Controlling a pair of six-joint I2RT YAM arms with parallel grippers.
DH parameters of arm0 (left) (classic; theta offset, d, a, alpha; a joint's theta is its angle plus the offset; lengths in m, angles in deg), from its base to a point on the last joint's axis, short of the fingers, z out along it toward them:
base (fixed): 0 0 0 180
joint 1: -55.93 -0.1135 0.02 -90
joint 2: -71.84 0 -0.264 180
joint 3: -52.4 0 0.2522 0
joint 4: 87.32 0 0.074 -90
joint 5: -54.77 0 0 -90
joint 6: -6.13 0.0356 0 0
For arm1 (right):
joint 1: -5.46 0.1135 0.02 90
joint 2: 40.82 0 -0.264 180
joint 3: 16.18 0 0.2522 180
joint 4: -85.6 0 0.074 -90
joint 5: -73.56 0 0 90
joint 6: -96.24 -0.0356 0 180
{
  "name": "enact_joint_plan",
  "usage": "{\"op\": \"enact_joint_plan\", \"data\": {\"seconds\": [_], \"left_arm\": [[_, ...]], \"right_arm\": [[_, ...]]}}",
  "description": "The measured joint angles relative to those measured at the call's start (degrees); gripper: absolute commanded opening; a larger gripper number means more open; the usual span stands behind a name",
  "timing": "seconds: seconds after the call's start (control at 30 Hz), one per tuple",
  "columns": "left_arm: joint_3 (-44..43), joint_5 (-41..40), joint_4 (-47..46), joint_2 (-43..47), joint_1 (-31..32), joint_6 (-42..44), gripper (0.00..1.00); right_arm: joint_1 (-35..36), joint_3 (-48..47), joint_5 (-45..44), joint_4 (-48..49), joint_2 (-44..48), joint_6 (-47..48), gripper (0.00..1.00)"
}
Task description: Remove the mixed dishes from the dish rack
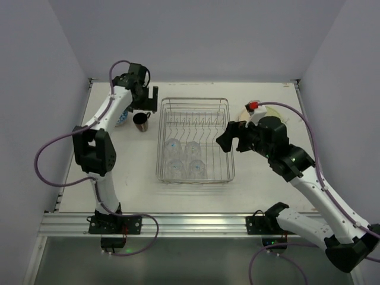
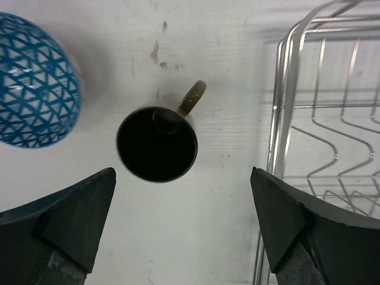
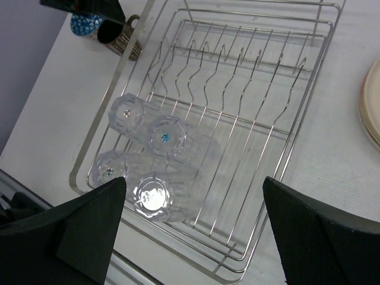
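Four glasses sat in the near end of the rack, below the right gripper, which was wide open and empty. Farther back, left of the rack, the mug stood on the table under the wide-open, empty left gripper, with the bowl beside it. Plates lay right of the rack.
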Motion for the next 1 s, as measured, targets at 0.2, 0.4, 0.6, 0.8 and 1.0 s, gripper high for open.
{"op": "enact_joint_plan", "data": {"seconds": [0.2,0.4,0.6,0.8,1.0], "left_arm": [[10.32,-2.25,-8.02,20.5,0.02,-2.01,1.0],[24.63,-7.89,-14.03,42.07,0.09,-4.55,1.0],[38.75,-7.93,-17.88,56.13,0.09,-4.61,1.0],[50.99,-7.08,-21.55,64.37,0.11,-4.35,1.0],[56.74,-6.86,-24.13,63.21,0.11,-4.07,1.0]], "right_arm": [[5.57,-5.84,0.57,-4.59,-11.93,1.16,0.99],[14.21,-10.8,-4.22,-10.64,-20.83,1.11,0.99],[19.65,-12.22,-4.96,-13.49,-26.45,3.13,0.99],[22.03,-14.05,-5.6,-14.67,-33.88,6.38,0.99],[22.36,-15.74,-6.82,-15.32,-38.66,10.4,0.99]]}}
